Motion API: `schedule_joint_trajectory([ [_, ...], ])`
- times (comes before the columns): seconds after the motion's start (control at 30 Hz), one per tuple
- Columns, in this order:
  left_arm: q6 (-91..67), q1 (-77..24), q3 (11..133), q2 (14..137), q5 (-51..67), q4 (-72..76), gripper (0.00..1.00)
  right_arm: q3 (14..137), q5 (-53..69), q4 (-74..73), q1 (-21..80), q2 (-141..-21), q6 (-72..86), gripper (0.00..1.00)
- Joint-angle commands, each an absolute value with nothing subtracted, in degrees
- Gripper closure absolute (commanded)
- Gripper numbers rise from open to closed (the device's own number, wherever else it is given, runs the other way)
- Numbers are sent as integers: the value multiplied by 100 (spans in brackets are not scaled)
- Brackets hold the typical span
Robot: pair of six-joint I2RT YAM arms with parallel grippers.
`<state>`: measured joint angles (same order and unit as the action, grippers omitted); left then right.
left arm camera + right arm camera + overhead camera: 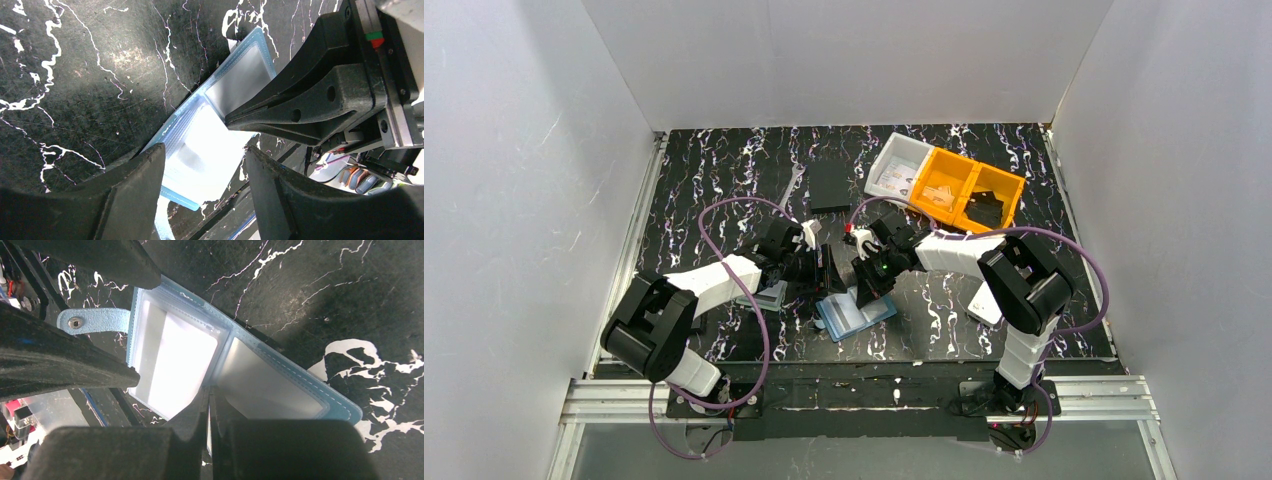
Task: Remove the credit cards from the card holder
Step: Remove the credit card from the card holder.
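Right gripper, closed, is sitting at middle fold of open card holder; left gripper, jaws apart, is hovering over it.

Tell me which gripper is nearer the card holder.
Right. The right gripper, shut, touches the card holder at its fold; the left gripper hangs open over its strap end.

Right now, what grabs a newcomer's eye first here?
The blue card holder lies open at centre front of the black table. The right fingers, shut, sit at its middle fold; the left fingers stand open over one half. Orange bins stand out at far right.
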<state>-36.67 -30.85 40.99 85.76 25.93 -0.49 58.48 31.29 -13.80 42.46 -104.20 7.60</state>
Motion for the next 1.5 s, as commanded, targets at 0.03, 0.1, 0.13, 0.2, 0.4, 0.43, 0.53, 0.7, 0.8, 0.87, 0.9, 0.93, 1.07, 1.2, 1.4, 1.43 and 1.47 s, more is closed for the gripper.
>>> schedule_joint_trajectory([
  [0.03, -3685, -3049, 4228, 8354, 2670, -101, 40, 5981, 2977, -1442, 4263, -10538, 747, 89],
  [0.1, -3699, -3050, 4223, 8349, 2673, -97, 40, 5977, 2986, -1441, 4263, -10536, 748, 89],
  [0.13, -3700, -3051, 4221, 8344, 2672, -89, 40, 5977, 2995, -1441, 4262, -10538, 747, 89],
  [0.2, -3707, -3050, 4221, 8335, 2670, -88, 40, 5974, 2997, -1434, 4263, -10530, 747, 88],
  [0.4, -3726, -3050, 4192, 8325, 2655, -74, 38, 5944, 2997, -1415, 4263, -10503, 747, 88],
  [0.43, -3727, -3051, 4200, 8331, 2647, -78, 38, 5949, 3004, -1415, 4263, -10503, 747, 88],
  [0.53, -3727, -3050, 4199, 8320, 2635, -80, 38, 5942, 3006, -1413, 4263, -10503, 750, 87],
  [0.7, -3748, -3050, 4174, 8313, 2654, -36, 38, 5942, 3015, -1414, 4267, -10499, 747, 87],
  [0.8, -3779, -3050, 4142, 8290, 2712, 90, 39, 5941, 3019, -1415, 4263, -10495, 747, 85],
  [0.87, -3803, -3050, 4127, 8280, 2760, 182, 40, 5950, 3038, -1407, 4263, -10486, 751, 84],
  [0.9, -3812, -3050, 4130, 8282, 2774, 196, 41, 5955, 3053, -1406, 4263, -10479, 748, 83],
  [0.93, -3814, -3050, 4126, 8274, 2784, 201, 41, 5951, 3058, -1406, 4263, -10470, 743, 83],
  [1.07, -3832, -3050, 4105, 8269, 2826, 233, 43, 5951, 3054, -1399, 4263, -10401, 739, 78],
  [1.2, -3781, -3050, 4123, 8274, 2682, 76, 41, 5918, 3017, -1381, 4263, -10345, 738, 78],
  [1.4, -3606, -3050, 4251, 8323, 2558, -262, 40, 5961, 2813, -1468, 4263, -10453, 709, 80],
  [1.43, -3597, -3050, 4260, 8324, 2553, -276, 40, 5966, 2805, -1483, 4263, -10477, 704, 80],
  [1.47, -3601, -3050, 4262, 8331, 2564, -270, 40, 5974, 2816, -1493, 4263, -10499, 703, 81],
])
